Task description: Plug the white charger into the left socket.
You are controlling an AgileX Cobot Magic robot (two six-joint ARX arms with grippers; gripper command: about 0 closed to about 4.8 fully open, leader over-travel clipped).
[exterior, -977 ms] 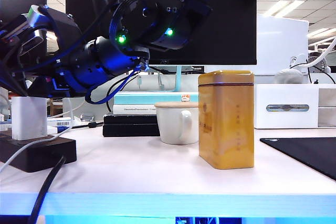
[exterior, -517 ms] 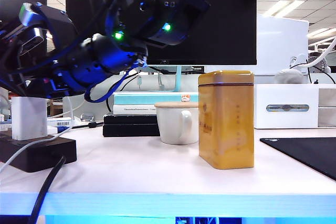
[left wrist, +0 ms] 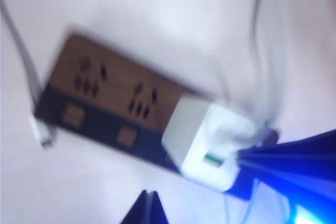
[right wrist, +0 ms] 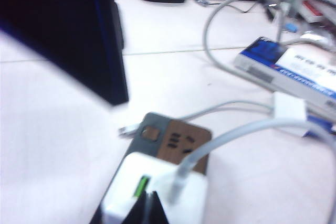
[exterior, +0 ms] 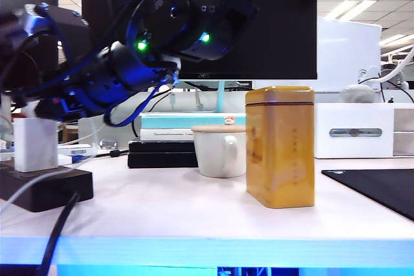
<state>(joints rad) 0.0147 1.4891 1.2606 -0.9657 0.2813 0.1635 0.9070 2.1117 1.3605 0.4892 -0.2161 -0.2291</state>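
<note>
The white charger (exterior: pixel 35 144) stands upright on the near end of the black power strip (exterior: pixel 48 191) at the far left of the table, with its prongs hidden. In the left wrist view the charger (left wrist: pixel 207 145) covers one end socket of the strip (left wrist: pixel 113 100), whose other sockets are bare. My left gripper (left wrist: pixel 148 203) is shut and holds nothing, hovering over the table beside the strip. My right gripper (right wrist: pixel 153 203) is shut too, its tips just over the charger (right wrist: pixel 157 190); I cannot tell whether they touch it. The thin white cable (right wrist: pixel 231 132) leaves the charger's top.
A yellow tin (exterior: pixel 279 147) and a white mug (exterior: pixel 220 151) stand mid-table, a black mat (exterior: pixel 378 189) at the right. A flat black box (exterior: pixel 162 153), a white box (exterior: pixel 352 130) and a monitor sit behind. Loose cables and a blue-white carton (right wrist: pixel 286 66) lie beyond the strip.
Both dark arms over the left of the table have shifted a little up. The charger stays upright on the strip.
</note>
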